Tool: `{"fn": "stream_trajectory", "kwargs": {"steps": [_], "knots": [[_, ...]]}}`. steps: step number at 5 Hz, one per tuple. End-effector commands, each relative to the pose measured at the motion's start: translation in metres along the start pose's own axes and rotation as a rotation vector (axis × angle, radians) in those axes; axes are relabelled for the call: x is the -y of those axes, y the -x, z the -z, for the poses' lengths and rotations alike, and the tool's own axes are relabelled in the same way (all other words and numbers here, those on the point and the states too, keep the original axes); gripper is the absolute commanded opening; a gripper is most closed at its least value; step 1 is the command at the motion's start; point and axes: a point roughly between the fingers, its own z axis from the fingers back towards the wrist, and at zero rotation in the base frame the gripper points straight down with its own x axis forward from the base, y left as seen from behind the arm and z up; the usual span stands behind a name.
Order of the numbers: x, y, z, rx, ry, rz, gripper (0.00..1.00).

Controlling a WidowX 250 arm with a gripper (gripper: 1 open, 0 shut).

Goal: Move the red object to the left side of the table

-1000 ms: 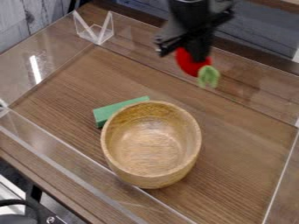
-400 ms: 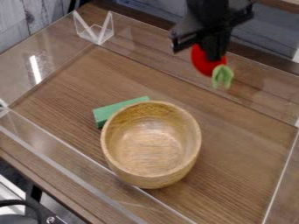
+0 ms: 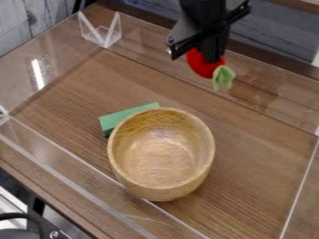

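Note:
The red object (image 3: 202, 63), a small bright-red toy fruit with a light-green leafy stem (image 3: 223, 77), hangs above the far right part of the table (image 3: 268, 159). My black gripper (image 3: 200, 49) comes down from the top of the view and is shut on the fruit's upper part. The fruit is off the tabletop, its stem pointing down to the right. The fingertips are partly hidden by the fruit and the gripper body.
A large wooden bowl (image 3: 161, 152) stands in the middle near the front. A flat green piece (image 3: 125, 117) lies against the bowl's left rim. Low clear acrylic walls (image 3: 56, 51) border the table, with a small clear stand (image 3: 100, 30) at the far left.
The gripper swung right and then back left with the red fruit held in it; it now sits slightly left of where it was half a second ago.

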Motion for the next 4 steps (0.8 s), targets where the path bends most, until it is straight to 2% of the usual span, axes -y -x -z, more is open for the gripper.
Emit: {"fn": "stream_trajectory", "kwargs": {"steps": [1,2,3,4], "knots": [[0.015,0.006,-0.006,0.024,0.040,-0.005,0.00],[0.033,0.023,-0.005,0.022,0.047,0.006,0.00],[0.037,0.031,0.001,0.003,0.059,0.052,0.00],[0.021,0.006,-0.011,0.002,0.073,0.055,0.00]]}}
